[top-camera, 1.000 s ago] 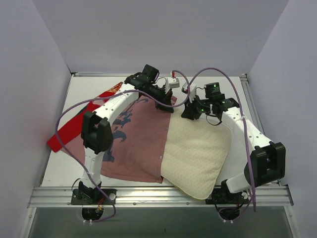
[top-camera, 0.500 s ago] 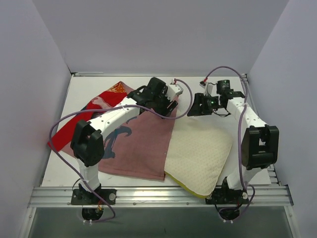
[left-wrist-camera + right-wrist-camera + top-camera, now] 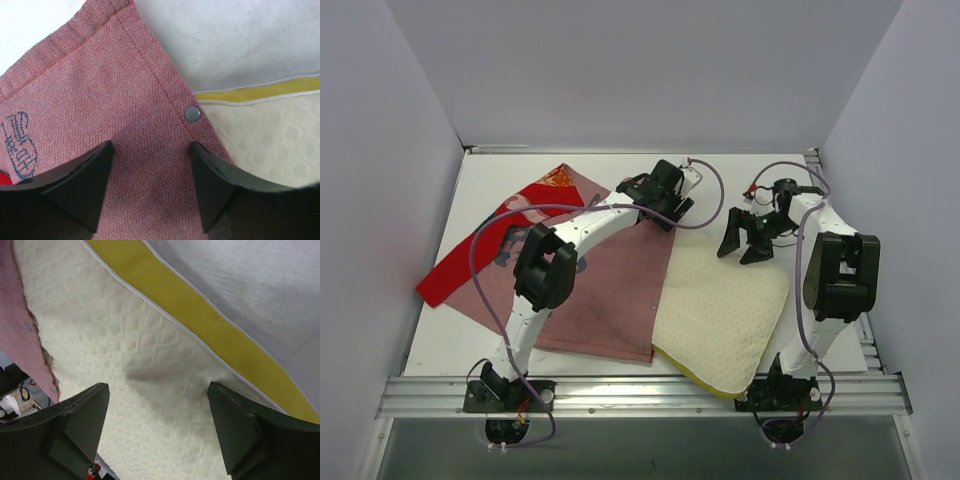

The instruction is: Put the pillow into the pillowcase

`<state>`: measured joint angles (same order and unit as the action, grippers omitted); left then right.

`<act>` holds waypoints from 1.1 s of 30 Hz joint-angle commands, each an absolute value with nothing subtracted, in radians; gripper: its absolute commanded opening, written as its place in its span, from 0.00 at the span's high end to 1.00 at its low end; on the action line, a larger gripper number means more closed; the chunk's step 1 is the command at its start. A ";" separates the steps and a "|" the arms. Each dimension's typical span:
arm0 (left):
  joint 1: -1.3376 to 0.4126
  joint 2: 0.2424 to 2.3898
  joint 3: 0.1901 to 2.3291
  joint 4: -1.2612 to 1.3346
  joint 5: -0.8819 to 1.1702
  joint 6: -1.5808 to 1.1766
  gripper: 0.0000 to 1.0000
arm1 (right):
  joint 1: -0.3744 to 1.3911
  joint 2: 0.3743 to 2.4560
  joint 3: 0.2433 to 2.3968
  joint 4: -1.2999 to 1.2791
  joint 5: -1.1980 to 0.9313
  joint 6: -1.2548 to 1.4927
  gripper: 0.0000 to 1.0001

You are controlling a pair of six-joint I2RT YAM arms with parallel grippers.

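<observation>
The pillow (image 3: 720, 310) is cream-white and quilted with a yellow band, and lies at the table's right front, its left part under the pillowcase. The pillowcase (image 3: 605, 290) lies flat beside it, dull pink side up, with red showing at its left edge. My left gripper (image 3: 665, 210) hangs open over the pillowcase's far right corner. In the left wrist view its fingers (image 3: 85, 180) straddle pink fabric (image 3: 115, 115) near a snap button (image 3: 192, 114). My right gripper (image 3: 745, 240) is open above the pillow's far edge. The right wrist view shows quilted pillow (image 3: 150, 370) and its yellow band (image 3: 200, 315) between the open fingers (image 3: 80, 415).
White table (image 3: 520, 180) with a metal rail (image 3: 640, 395) along the near edge. Purple cables loop from both arms. Grey walls close in the left, right and back sides.
Both grippers have opened and let go of the fabric. The left arm lowered and turned near the pillowcase's far edge; the right arm lowered and moved to the right. The pillowcase settled flat.
</observation>
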<state>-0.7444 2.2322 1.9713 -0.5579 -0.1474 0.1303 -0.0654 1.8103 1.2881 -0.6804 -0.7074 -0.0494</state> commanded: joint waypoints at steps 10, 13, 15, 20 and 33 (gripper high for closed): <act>-0.750 2.273 2.086 -0.534 0.277 0.031 1.00 | -0.064 1.927 1.353 -0.801 -0.830 -0.114 1.00; -0.765 2.255 2.088 -0.523 0.400 0.012 1.00 | -0.064 1.913 1.400 -0.784 -0.856 -0.112 1.00; -0.775 2.232 2.079 -0.505 0.454 -0.003 1.00 | -0.064 1.904 1.416 -0.770 -0.879 -0.110 1.00; -0.793 2.181 2.051 -0.451 0.535 -0.066 1.00 | -0.063 1.858 1.416 -0.720 -0.972 -0.089 1.00; -0.730 2.160 2.089 -0.544 0.044 0.049 0.20 | -0.061 1.723 1.264 -0.741 -0.885 -0.307 1.00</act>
<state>-0.7624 2.1563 2.0155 -0.5266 0.3244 -0.0299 -0.0700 1.7794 1.3003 -0.6842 -0.8791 -0.2371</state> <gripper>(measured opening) 0.778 0.045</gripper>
